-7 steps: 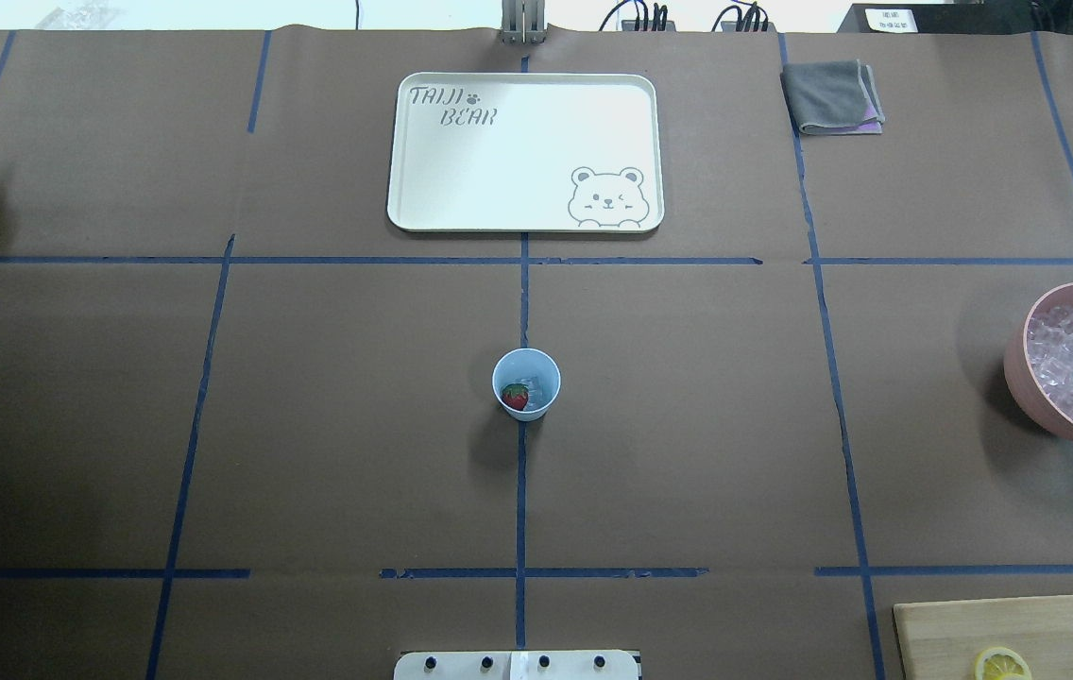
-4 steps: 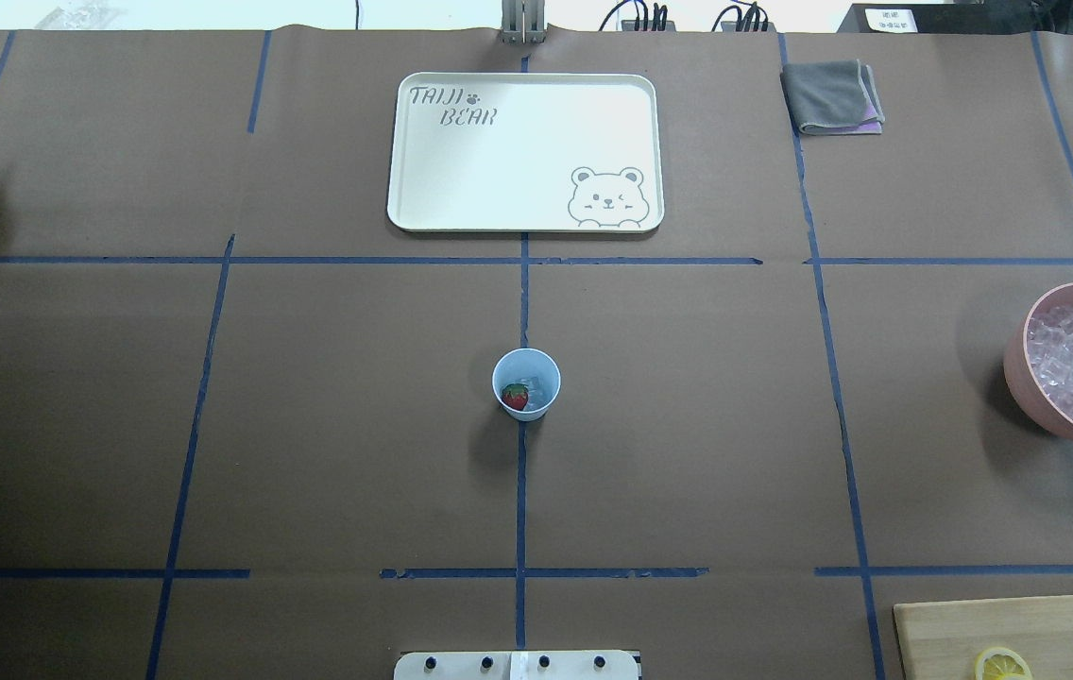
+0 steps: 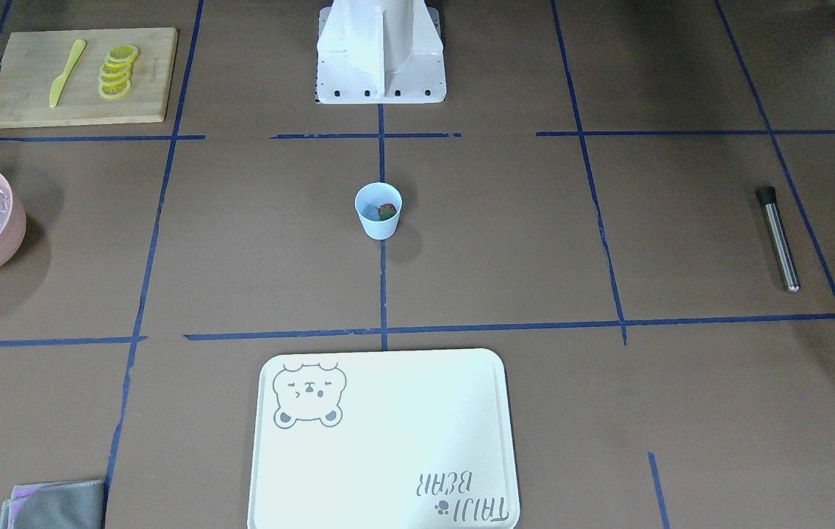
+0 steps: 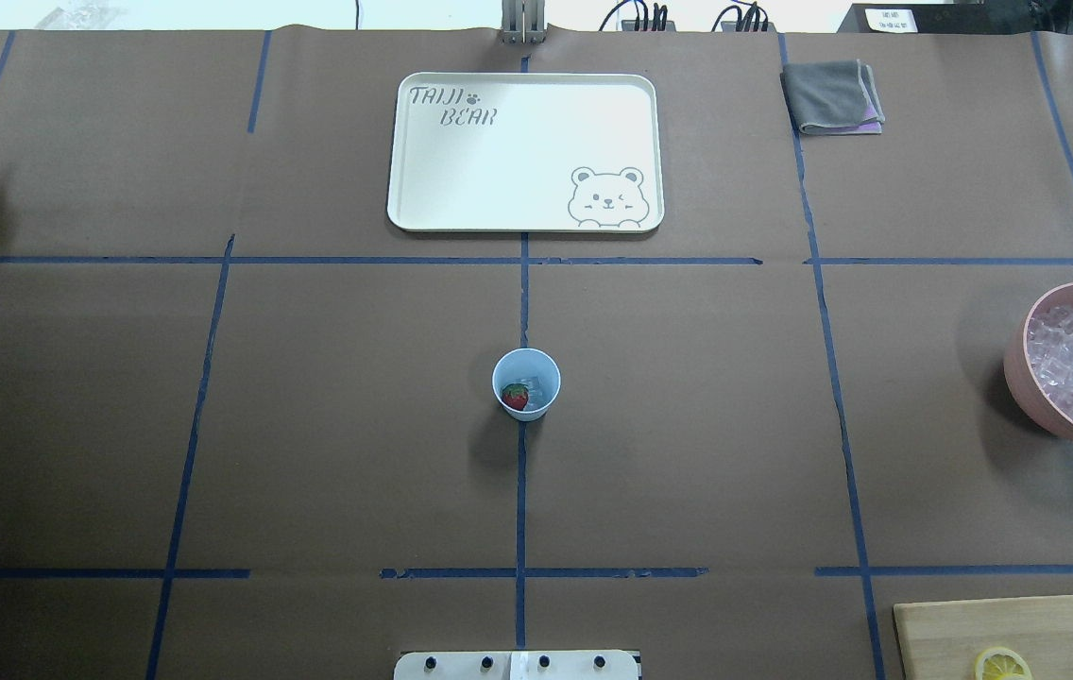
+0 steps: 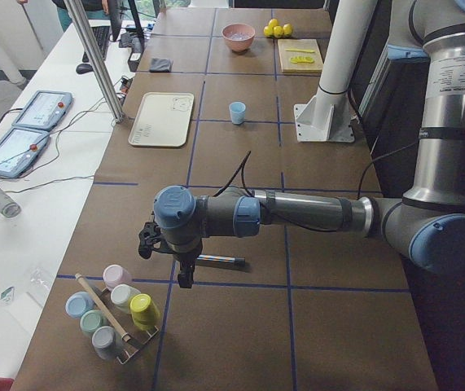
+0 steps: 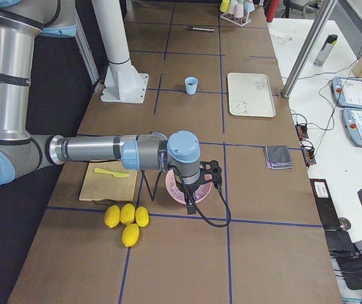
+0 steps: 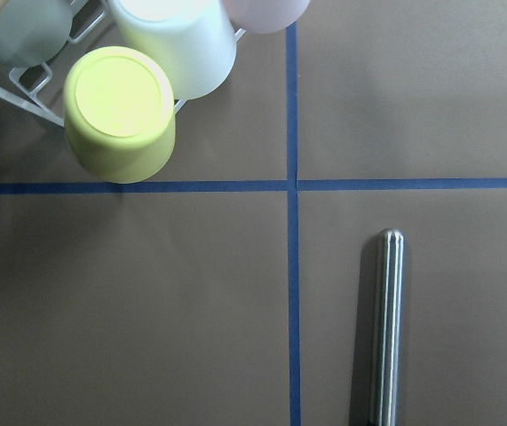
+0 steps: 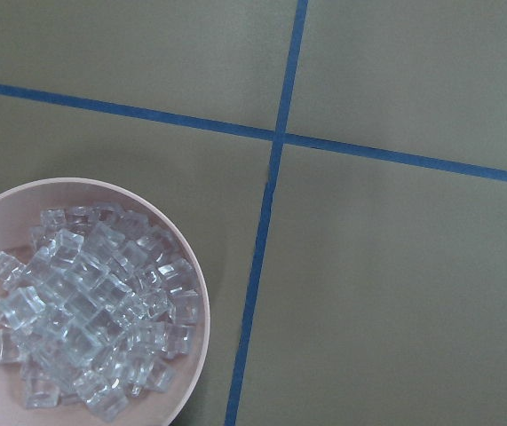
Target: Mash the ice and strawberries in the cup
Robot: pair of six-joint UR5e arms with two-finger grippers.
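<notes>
Exterior left/right: L gripper (image 5: 185, 277) near steel rod (image 5: 220, 261), R gripper (image 6: 192, 202) over pink bowl (image 8: 9, 222); open or closed, can't tell. Overhead: cup (image 4: 526, 382), strawberry (image 4: 515, 397), ice (image 4: 537, 385) unmoved vs earlier.

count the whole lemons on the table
4 lemons, clustered on the table beside the cutting board: three in a row, and a fourth nearer the right-side camera. None seems hidden.

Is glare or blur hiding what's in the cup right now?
Overhead view: cup sharp, strawberry and ice legible, soft shadow toward the robot. Front-facing view: contents tiny, ice indistinct. Left wrist view: bright glare streak along the metal rod.
</notes>
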